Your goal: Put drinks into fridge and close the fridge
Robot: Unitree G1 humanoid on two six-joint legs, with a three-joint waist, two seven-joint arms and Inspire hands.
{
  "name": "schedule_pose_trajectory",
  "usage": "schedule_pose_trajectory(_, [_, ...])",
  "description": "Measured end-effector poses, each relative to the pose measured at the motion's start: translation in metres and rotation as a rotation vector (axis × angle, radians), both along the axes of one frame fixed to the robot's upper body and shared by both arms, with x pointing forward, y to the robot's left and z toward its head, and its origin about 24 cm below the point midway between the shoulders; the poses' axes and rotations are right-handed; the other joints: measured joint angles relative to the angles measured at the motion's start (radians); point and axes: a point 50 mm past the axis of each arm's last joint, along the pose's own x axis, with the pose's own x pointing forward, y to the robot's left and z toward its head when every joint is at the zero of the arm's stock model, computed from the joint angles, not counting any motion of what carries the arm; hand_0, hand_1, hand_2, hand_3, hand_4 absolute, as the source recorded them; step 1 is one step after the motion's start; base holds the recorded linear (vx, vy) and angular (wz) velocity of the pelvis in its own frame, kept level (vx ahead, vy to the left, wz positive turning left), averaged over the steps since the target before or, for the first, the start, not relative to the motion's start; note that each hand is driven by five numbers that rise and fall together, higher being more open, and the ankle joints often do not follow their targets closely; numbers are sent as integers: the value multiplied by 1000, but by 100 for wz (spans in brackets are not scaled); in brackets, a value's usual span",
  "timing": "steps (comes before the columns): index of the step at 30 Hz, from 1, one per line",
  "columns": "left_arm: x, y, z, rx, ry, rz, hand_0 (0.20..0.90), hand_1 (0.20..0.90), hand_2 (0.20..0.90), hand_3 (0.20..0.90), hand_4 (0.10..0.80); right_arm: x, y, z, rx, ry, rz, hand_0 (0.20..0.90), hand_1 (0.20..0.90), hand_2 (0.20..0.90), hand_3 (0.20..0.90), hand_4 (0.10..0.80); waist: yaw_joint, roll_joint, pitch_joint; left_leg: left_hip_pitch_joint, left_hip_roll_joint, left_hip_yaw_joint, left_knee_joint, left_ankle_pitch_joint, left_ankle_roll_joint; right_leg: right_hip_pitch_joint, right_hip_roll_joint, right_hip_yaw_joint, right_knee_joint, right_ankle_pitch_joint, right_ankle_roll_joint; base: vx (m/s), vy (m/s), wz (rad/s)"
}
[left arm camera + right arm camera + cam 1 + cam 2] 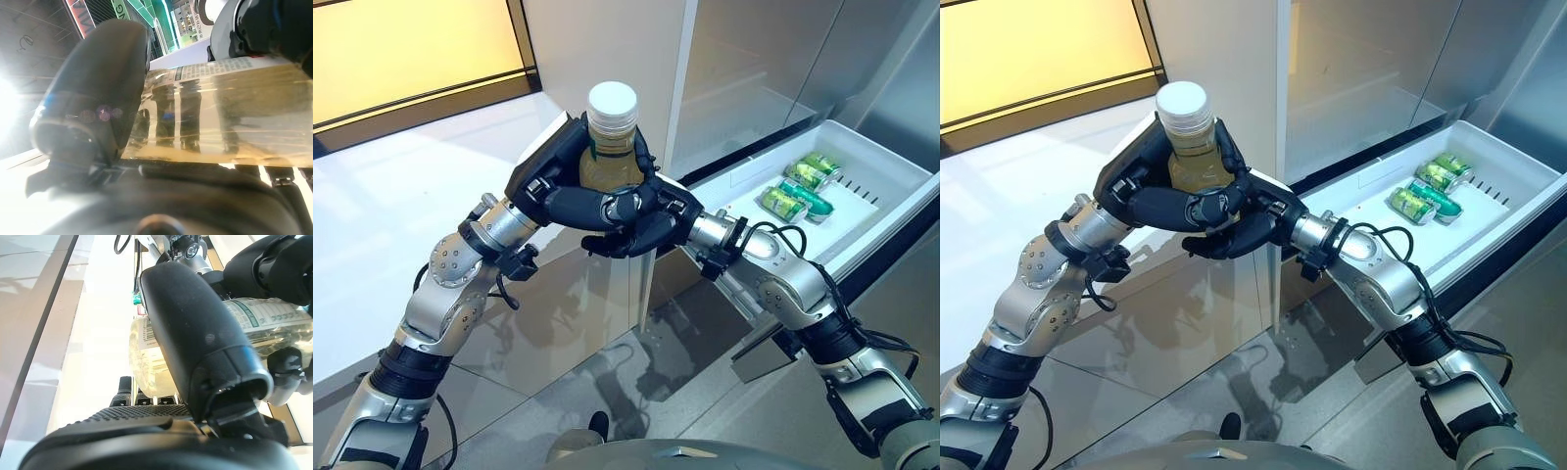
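A clear bottle (pixel 610 157) with a white cap and pale yellow drink is held upright in mid-air in front of the fridge. My left hand (pixel 546 162) is curled round its body from the left. My right hand (pixel 658 223) is open at its lower body from the right, so the two hands overlap. The bottle's label shows past the thumb (pixel 98 93) in the left wrist view (pixel 234 107). In the right wrist view the bottle (pixel 274 316) shows past the thumb (pixel 195 328).
An open white fridge drawer (pixel 886 162) lies to the right with green cans (pixel 798 191) in it. The fridge's tall white panel (pixel 607 44) stands behind the bottle. A white counter (pixel 382 215) runs along the left. Grey floor tiles lie below.
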Motion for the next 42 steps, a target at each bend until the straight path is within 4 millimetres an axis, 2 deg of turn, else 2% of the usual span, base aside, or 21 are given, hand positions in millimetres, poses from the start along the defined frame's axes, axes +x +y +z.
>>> schedule_pose_trajectory(1, [0, 0, 0, 4, 3, 2, 300, 300, 300, 200, 100, 0, 1, -1, -4, 3, -1, 900, 900, 900, 900, 800, 0, 0, 0, 0, 0, 0, 0, 0, 0, 0, 0, 0, 0, 0, 0, 0, 0, 0])
schedule_pose_trajectory(3, [0, 1, -1, 15, 7, 3, 300, 300, 300, 200, 100, -1, 3, -2, -10, 7, 2, 651, 651, 651, 609, 509, -1, 0, 0, 0, 0, 0, 0, 0, 0, 0, 0, 0, 0, 0, 0, 0, 0, 0])
schedule_pose_trajectory(4, [0, 1, -1, 15, 9, 3, 300, 300, 300, 200, 100, -1, 3, -2, -10, 8, 3, 554, 554, 554, 496, 396, 0, 0, 0, 0, 0, 0, 0, 0, 0, 0, 0, 0, 0, 0, 0, 0, 0, 0])
schedule_pose_trajectory(5, [1, 1, -1, 16, 11, 3, 300, 300, 300, 200, 100, -1, 3, -3, -12, 9, 4, 394, 394, 394, 310, 210, 0, 0, 0, 0, 0, 0, 0, 0, 0, 0, 0, 0, 0, 0, 0, 0, 0, 0])
schedule_pose_trajectory(6, [1, 1, -1, 17, 13, 4, 300, 300, 300, 200, 100, -1, 3, -3, -12, 10, 4, 312, 312, 312, 214, 114, 0, 0, 0, 0, 0, 0, 0, 0, 0, 0, 0, 0, 0, 0, 0, 0, 0, 0])
schedule_pose_trajectory(21, [4, -1, -2, 30, 53, -6, 300, 300, 300, 200, 100, -3, 9, -8, -33, 22, 8, 300, 300, 300, 200, 100, 6, 0, 0, 0, 0, 0, 0, 0, 0, 0, 0, 0, 0, 0, 0, 0, 0, 0])
schedule_pose_trajectory(22, [4, -1, -2, 30, 52, -6, 540, 540, 540, 480, 380, -3, 9, -8, -33, 21, 7, 300, 300, 300, 200, 100, 6, 0, 0, 0, 0, 0, 0, 0, 0, 0, 0, 0, 0, 0, 0, 0, 0, 0])
schedule_pose_trajectory(23, [4, -1, -2, 30, 52, -6, 599, 599, 599, 549, 449, -3, 9, -8, -33, 21, 6, 300, 300, 300, 200, 100, 6, 0, 0, 0, 0, 0, 0, 0, 0, 0, 0, 0, 0, 0, 0, 0, 0, 0])
schedule_pose_trajectory(24, [4, -1, -2, 30, 52, -7, 900, 900, 900, 900, 800, -3, 9, -8, -33, 21, 4, 300, 300, 300, 200, 100, 6, 0, 0, 0, 0, 0, 0, 0, 0, 0, 0, 0, 0, 0, 0, 0, 0, 0])
schedule_pose_trajectory(42, [3, 2, 4, 32, 21, -9, 900, 900, 900, 900, 800, -2, 4, -8, -49, 19, -14, 300, 300, 300, 200, 100, 6, 1, 0, -1, 0, 0, 0, 0, 0, -1, 0, 0, 0, 0, 0, 0, 0, 0])
